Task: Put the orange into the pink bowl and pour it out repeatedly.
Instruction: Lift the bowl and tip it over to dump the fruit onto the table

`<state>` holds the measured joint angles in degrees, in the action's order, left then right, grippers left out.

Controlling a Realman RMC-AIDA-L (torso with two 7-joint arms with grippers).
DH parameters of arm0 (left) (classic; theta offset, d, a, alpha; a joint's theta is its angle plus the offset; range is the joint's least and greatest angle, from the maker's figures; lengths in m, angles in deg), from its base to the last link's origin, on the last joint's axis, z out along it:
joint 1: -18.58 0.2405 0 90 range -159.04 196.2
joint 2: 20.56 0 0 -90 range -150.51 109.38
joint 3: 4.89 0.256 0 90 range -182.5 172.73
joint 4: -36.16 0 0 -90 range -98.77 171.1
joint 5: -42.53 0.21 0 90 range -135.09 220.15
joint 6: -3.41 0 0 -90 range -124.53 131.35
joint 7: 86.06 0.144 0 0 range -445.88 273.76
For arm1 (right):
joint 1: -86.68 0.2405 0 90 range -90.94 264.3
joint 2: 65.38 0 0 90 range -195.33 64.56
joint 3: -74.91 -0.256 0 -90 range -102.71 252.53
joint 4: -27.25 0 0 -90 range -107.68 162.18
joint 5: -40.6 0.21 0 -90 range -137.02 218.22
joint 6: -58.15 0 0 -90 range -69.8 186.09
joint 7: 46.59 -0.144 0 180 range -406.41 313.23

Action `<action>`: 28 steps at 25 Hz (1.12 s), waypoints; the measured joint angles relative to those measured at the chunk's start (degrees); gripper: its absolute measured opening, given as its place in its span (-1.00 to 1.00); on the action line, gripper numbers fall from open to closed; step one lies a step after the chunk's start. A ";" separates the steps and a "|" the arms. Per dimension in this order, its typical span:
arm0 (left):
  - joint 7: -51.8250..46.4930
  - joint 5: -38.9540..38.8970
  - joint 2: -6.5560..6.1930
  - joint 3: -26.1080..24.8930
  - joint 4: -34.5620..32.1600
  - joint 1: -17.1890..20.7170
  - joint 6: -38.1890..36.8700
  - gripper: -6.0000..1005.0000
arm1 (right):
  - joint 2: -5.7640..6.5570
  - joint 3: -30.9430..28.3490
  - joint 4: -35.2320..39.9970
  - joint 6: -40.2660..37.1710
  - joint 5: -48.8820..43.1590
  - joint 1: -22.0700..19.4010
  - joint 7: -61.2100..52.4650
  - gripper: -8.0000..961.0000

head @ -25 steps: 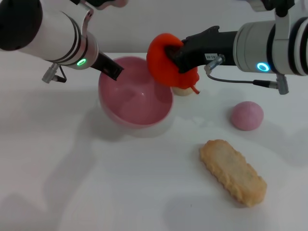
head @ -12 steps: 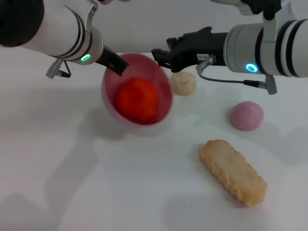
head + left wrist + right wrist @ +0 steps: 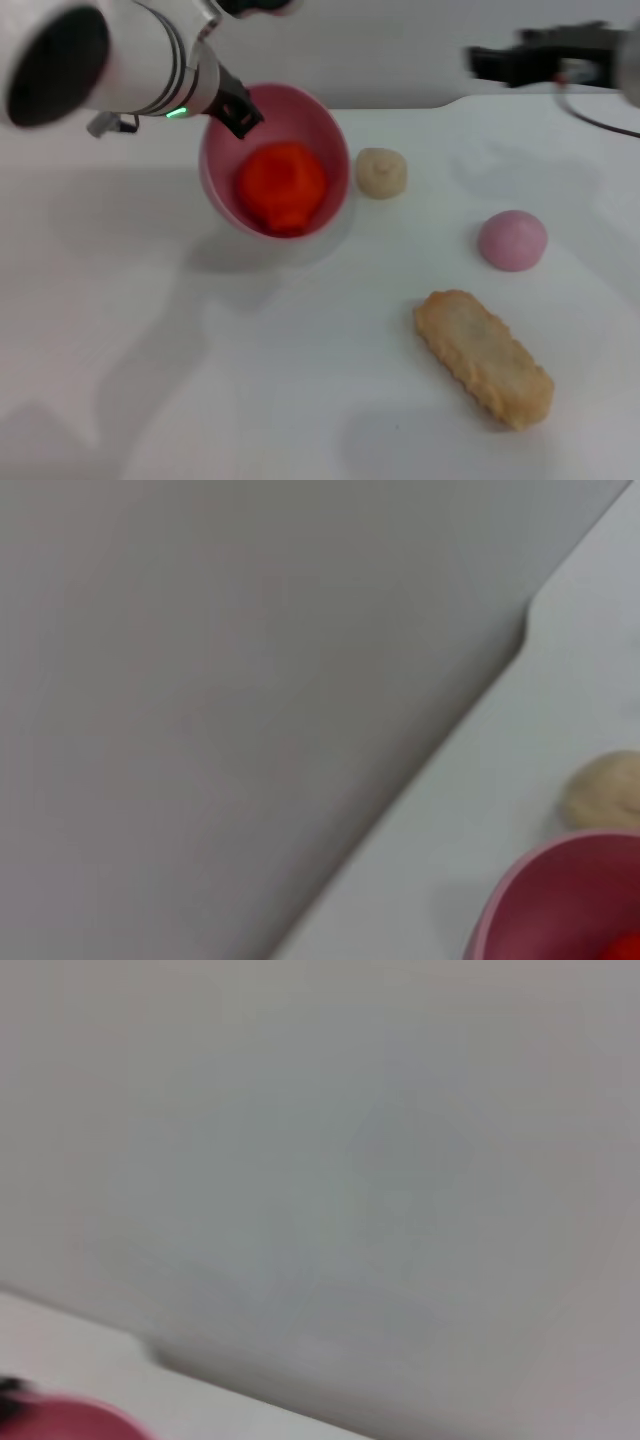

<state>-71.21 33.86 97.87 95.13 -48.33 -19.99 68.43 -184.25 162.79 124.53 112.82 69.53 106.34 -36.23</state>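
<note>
The orange (image 3: pixel 282 187) lies inside the pink bowl (image 3: pixel 325 130), resting against the lower part of the inner wall, because the bowl is lifted off the tabletop (image 3: pixel 200 380) and tilted so that its opening faces forward and toward the robot's right. The left end effector (image 3: pixel 238 115) is clenched on the far upper rim of the bowl, one dark finger visible inside the rim, so the orange sits just below and in front of this end effector, inside the thing it holds. The relation that matters for the pouring is the direction of the bowl's opening: the low lip points to the bare tabletop in front of the bowl, and I judge that more tilting will let the orange roll out there, toward the robot and a little to its right. The small cream bun (image 3: pixel 381 171) stands just beside the bowl on the right side, and the orange could bump it if it rolls sideways. The right end effector (image 3: pixel 490 62) is well apart, high at the far right, and it is released, not clenched. The left arm is clearly nearer to the orange, so the pour belongs to it
</note>
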 joint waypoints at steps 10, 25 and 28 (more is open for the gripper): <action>1.73 26.12 0.50 22.34 -3.84 1.08 -1.53 -0.91 | -0.07 -5.31 1.07 1.84 -0.11 -8.14 0.17 0.34; 4.61 51.35 0.55 39.44 -4.59 6.71 -1.88 -0.91 | 0.13 -5.81 -1.72 1.48 -0.10 -6.64 1.15 0.34; 5.27 55.91 0.47 42.08 -3.81 8.09 -2.91 -0.91 | 0.19 -5.89 -1.83 1.41 -0.09 -6.23 1.15 0.34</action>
<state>-65.94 89.78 98.34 137.21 -52.14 -11.90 65.52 -184.06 156.90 122.70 114.23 69.43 100.11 -35.07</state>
